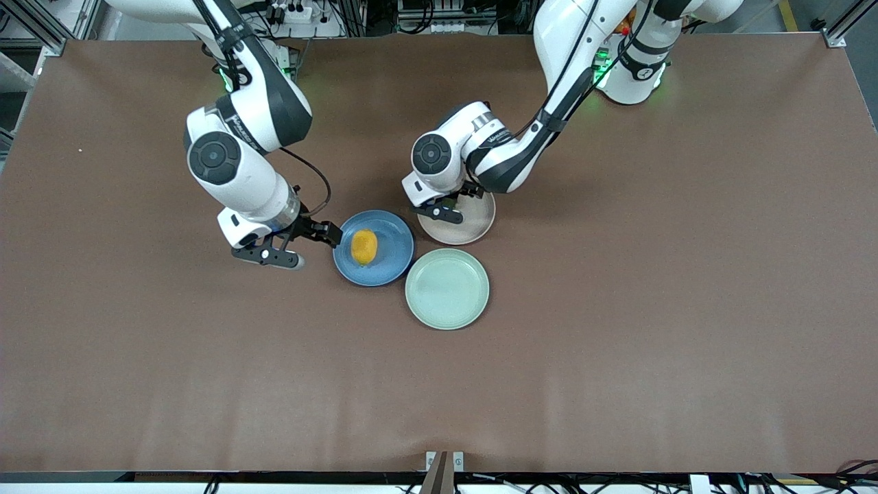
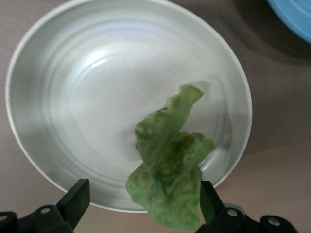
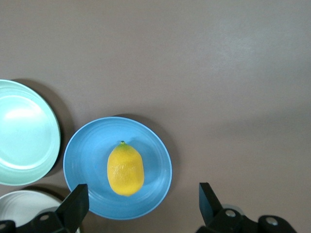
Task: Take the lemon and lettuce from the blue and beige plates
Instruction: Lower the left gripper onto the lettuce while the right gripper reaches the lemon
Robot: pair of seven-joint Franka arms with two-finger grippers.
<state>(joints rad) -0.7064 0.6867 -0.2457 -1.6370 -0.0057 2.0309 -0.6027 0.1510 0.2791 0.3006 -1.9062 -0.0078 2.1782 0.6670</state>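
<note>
The lemon [image 1: 364, 247] lies on the blue plate [image 1: 394, 264]; firm and smooth, grip across its middle. The lettuce [image 2: 167, 165] lies on the beige plate [image 1: 473, 226]; limp and light, pinch the bunched centre. Left gripper [image 2: 141, 196] and right gripper [image 1: 298, 245]: jaws wide, empty.

Robotics lab — brown-covered table [image 1: 617, 343], aluminium framing [image 1: 41, 27], cabling

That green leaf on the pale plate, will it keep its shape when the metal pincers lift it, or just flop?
The lettuce looks thin, crinkled and ragged, so it will probably droop and fold between the jaws rather than stay flat. It seems very light, so lifting should barely load the left gripper. Being so thin, it may tear or slip if pinched only at an edge of it on the beige plate.
</note>
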